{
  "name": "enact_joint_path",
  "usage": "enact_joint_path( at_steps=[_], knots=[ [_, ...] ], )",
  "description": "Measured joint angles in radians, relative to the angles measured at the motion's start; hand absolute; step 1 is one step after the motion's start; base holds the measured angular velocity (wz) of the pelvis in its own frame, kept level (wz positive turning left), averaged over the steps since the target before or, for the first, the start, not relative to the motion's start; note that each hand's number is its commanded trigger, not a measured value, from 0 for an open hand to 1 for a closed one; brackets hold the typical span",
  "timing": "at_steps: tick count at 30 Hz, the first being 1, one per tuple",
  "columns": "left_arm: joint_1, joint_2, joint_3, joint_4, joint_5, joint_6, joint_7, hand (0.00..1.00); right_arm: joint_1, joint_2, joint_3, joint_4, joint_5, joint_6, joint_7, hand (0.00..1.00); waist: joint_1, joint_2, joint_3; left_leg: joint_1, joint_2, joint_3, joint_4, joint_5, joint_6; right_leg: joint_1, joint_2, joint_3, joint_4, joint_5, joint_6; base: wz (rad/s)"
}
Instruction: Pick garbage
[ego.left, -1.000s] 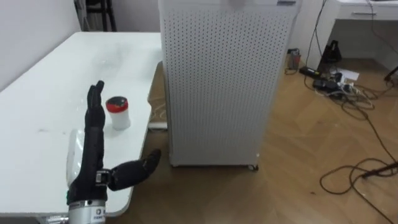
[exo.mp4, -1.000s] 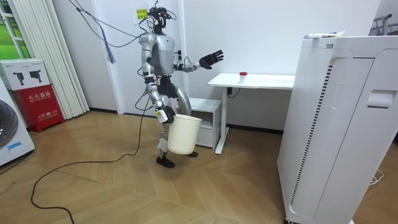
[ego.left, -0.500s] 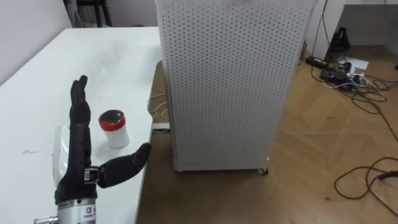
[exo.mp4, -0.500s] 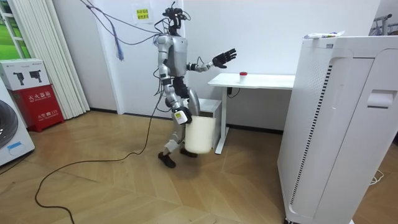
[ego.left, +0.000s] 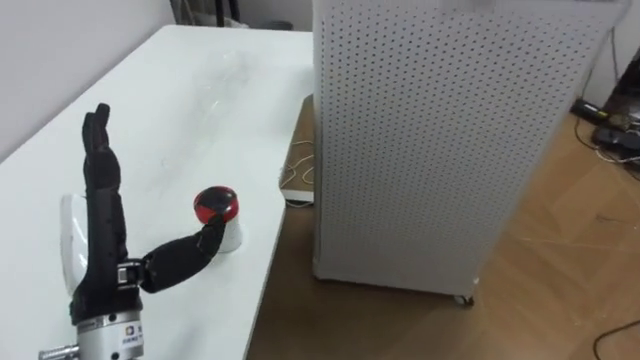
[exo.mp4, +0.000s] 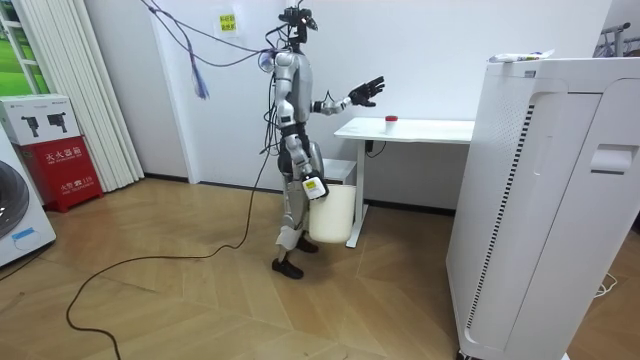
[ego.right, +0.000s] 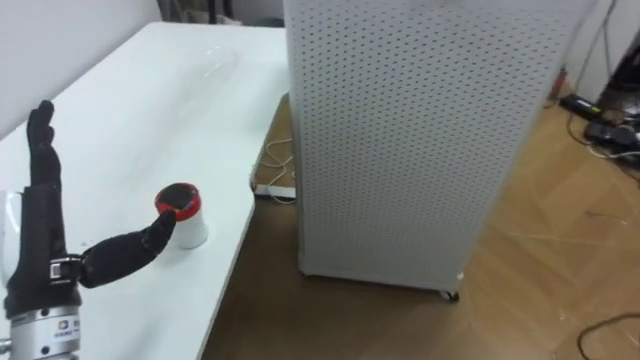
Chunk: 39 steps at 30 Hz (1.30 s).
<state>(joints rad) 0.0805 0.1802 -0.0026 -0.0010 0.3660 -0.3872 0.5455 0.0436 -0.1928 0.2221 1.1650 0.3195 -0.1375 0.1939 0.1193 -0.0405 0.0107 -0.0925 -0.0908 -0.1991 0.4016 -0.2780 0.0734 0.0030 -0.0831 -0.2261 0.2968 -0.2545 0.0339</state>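
garbage is a small red-lidded cup on the table, at the thumb tip of your left hand, whose fingers are straight and wide. it looks light, stiff and tippy, so wrap the white body under the lid. the table edge runs just past it; beyond that, the perforated cabinet crowds the thumb side.

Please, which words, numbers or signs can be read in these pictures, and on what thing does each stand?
No text can be read for certain.
red box, at the room view's left: white print, too small.
yellow notice, at the room view's top: too small.
Wrist of the left hand: dark print, blurred.
red-lidded jar: no print seen.
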Motion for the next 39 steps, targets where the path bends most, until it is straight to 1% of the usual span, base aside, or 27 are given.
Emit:
enact_joint_path(
  at_steps=[1,4,6,8,10,12,14,16,19,22,24,25,26,29,31,32,33,34,35,36,37,38,39],
  knots=[
    [0.000,0.000,0.001,0.000,0.000,0.000,0.000,0.00,-0.001,0.000,0.000,0.002,-0.009,0.000,0.001,1.00,0.002,-0.002,-0.0013,0.000,0.000,0.000,-0.004,0.000,0.000,0.003,0.001,-0.003,-0.008,0.001,0.000,0.12],
    [0.000,0.000,0.001,-0.009,0.000,0.000,0.000,0.00,-0.012,0.000,0.000,0.015,-0.031,0.000,0.003,1.00,0.013,-0.004,-0.0006,0.001,0.000,-0.008,-0.012,0.000,0.000,0.013,0.003,-0.019,-0.033,0.007,0.002,0.08],
    [0.001,0.001,0.002,-0.012,0.000,0.000,0.000,0.00,-0.013,0.000,0.000,0.015,-0.043,0.000,0.005,1.00,0.021,-0.007,-0.0018,0.004,0.001,-0.013,-0.021,0.000,-0.001,0.020,0.005,-0.022,-0.046,0.010,0.002,0.03],
    [0.003,0.001,0.000,-0.014,-0.002,0.000,-0.002,0.00,-0.014,0.000,0.002,0.015,-0.049,-0.001,0.007,1.00,0.023,-0.014,-0.0004,0.012,0.000,-0.025,-0.037,0.003,-0.004,0.030,0.006,-0.029,-0.061,0.011,0.002,0.09],
    [0.013,0.002,0.000,-0.014,-0.002,0.000,-0.005,0.00,-0.014,0.000,0.002,0.016,-0.050,-0.002,0.008,1.00,0.023,-0.019,-0.0013,0.020,0.001,-0.029,-0.045,0.004,-0.005,0.038,0.008,-0.035,-0.066,0.011,0.002,0.08],
    [0.020,0.003,0.000,-0.014,-0.002,0.000,-0.007,0.00,-0.014,0.000,0.002,0.016,-0.050,-0.005,0.008,1.00,0.023,-0.026,0.0018,0.030,0.001,-0.035,-0.058,0.006,-0.008,0.049,0.009,-0.041,-0.082,0.012,0.002,0.07],
    [0.048,0.006,-0.003,-0.014,-0.008,0.000,-0.008,0.00,-0.014,0.000,0.004,0.015,-0.048,-0.006,0.013,1.00,0.023,-0.036,0.0028,0.036,0.007,-0.036,-0.069,0.007,-0.010,0.058,0.015,-0.042,-0.095,0.015,-0.003,0.00],
    [0.059,0.006,-0.010,-0.012,-0.018,0.001,-0.010,0.00,-0.012,0.000,0.005,0.015,-0.046,-0.007,0.013,1.00,0.021,-0.041,0.0050,0.037,0.009,-0.041,-0.070,0.009,-0.013,0.060,0.017,-0.048,-0.095,0.015,-0.003,0.08],
    [0.063,0.007,-0.033,-0.010,-0.038,0.001,-0.012,0.00,-0.011,-0.004,0.009,0.015,-0.046,-0.007,0.012,1.00,0.014,-0.041,0.0048,0.047,0.009,-0.051,-0.082,0.011,-0.017,0.068,0.018,-0.048,-0.096,0.015,-0.004,0.10],
    [0.063,0.008,-0.079,-0.010,-0.082,0.003,-0.019,0.00,-0.018,-0.006,0.032,0.016,-0.044,-0.010,0.014,1.00,0.008,-0.042,0.0044,0.054,0.010,-0.055,-0.096,0.015,-0.023,0.069,0.018,-0.043,-0.095,0.015,-0.004,0.00],
    [0.067,0.008,-0.115,-0.009,-0.126,0.014,-0.032,0.00,-0.016,-0.004,0.042,0.015,-0.046,-0.013,0.015,1.00,0.005,-0.042,0.0044,0.063,0.011,-0.058,-0.103,0.018,-0.022,0.064,0.018,-0.042,-0.092,0.015,-0.004,-0.04],
    [0.073,0.009,-0.132,-0.008,-0.155,0.019,-0.043,0.00,-0.013,-0.002,0.042,0.013,-0.051,-0.014,0.014,1.00,0.005,-0.044,0.0031,0.064,0.011,-0.054,-0.104,0.018,-0.022,0.066,0.018,-0.032,-0.095,0.015,-0.004,-0.16],
    [0.081,0.009,-0.141,-0.008,-0.182,0.023,-0.057,0.00,-0.013,-0.001,0.042,0.010,-0.051,-0.014,0.014,1.00,0.003,-0.045,0.0025,0.063,0.011,-0.053,-0.104,0.018,-0.022,0.068,0.019,-0.022,-0.095,0.015,-0.004,-0.14],
    [0.091,0.012,-0.164,0.016,-0.242,0.033,-0.078,0.00,-0.011,-0.001,0.042,0.008,-0.052,-0.014,0.005,1.00,-0.018,-0.044,0.0022,0.065,0.012,-0.053,-0.104,0.018,-0.022,0.067,0.019,-0.021,-0.090,0.015,-0.004,-0.03],
    [0.090,0.013,-0.181,0.048,-0.278,0.033,-0.080,0.00,-0.010,-0.001,0.042,0.007,-0.050,-0.014,-0.002,1.00,-0.022,-0.043,0.0022,0.075,0.016,-0.059,-0.104,0.018,-0.022,0.061,0.019,-0.025,-0.068,0.015,-0.004,-0.14],
    [0.089,0.012,-0.191,0.081,-0.301,0.034,-0.081,0.00,-0.010,-0.001,0.042,0.001,-0.050,-0.014,-0.008,1.00,-0.023,-0.035,0.0028,0.092,0.023,-0.087,-0.106,0.018,-0.022,0.040,0.022,-0.028,-0.021,0.013,-0.005,-0.26],
    [0.089,0.014,-0.198,0.098,-0.311,0.034,-0.083,0.00,-0.010,0.000,0.042,-0.003,-0.049,-0.014,-0.010,1.00,-0.022,-0.030,0.0028,0.104,0.028,-0.117,-0.112,0.018,-0.023,0.024,0.026,-0.026,-0.004,0.001,-0.008,-0.53],
    [0.088,0.017,-0.200,0.123,-0.326,0.034,-0.088,0.00,-0.010,0.005,0.046,-0.017,-0.051,-0.014,-0.013,1.00,-0.018,-0.030,0.0011,0.112,0.035,-0.175,-0.121,0.018,-0.023,-0.011,0.044,-0.014,-0.069,0.007,-0.027,-0.61],
    [0.084,0.022,-0.183,0.145,-0.339,0.034,-0.088,0.00,-0.017,0.000,0.059,-0.047,-0.055,-0.016,-0.020,1.00,-0.029,-0.027,-0.0036,0.098,0.050,-0.169,-0.115,0.014,-0.041,-0.015,0.058,-0.013,-0.114,0.086,-0.051,-0.35],
    [0.082,0.026,-0.180,0.153,-0.342,0.034,-0.095,0.00,-0.016,0.000,0.064,-0.054,-0.055,-0.016,-0.023,1.00,-0.044,-0.028,-0.0044,0.085,0.052,-0.145,-0.104,0.018,-0.063,-0.006,0.058,-0.017,-0.126,0.097,-0.058,0.18],
    [0.071,0.028,-0.184,0.166,-0.354,0.038,-0.120,0.00,-0.014,0.001,0.070,-0.051,-0.051,-0.016,-0.031,1.00,-0.066,-0.033,-0.0024,0.058,0.054,-0.055,-0.079,0.012,-0.102,0.006,0.050,0.022,-0.133,0.101,-0.060,0.55],
    [0.059,0.028,-0.202,0.169,-0.363,0.040,-0.134,0.00,-0.012,0.005,0.069,-0.039,-0.037,-0.014,-0.050,1.00,-0.067,-0.045,0.0049,0.023,0.057,0.016,-0.104,0.017,-0.097,0.011,0.044,0.108,-0.139,0.100,-0.059,0.70],
    [0.040,0.027,-0.222,0.169,-0.364,0.039,-0.139,0.00,-0.008,0.003,0.059,-0.034,-0.028,-0.013,-0.063,1.00,-0.065,-0.040,0.0030,-0.028,0.058,0.062,-0.156,0.066,-0.082,0.015,0.036,0.153,-0.144,0.093,-0.046,0.54]
  ],
)
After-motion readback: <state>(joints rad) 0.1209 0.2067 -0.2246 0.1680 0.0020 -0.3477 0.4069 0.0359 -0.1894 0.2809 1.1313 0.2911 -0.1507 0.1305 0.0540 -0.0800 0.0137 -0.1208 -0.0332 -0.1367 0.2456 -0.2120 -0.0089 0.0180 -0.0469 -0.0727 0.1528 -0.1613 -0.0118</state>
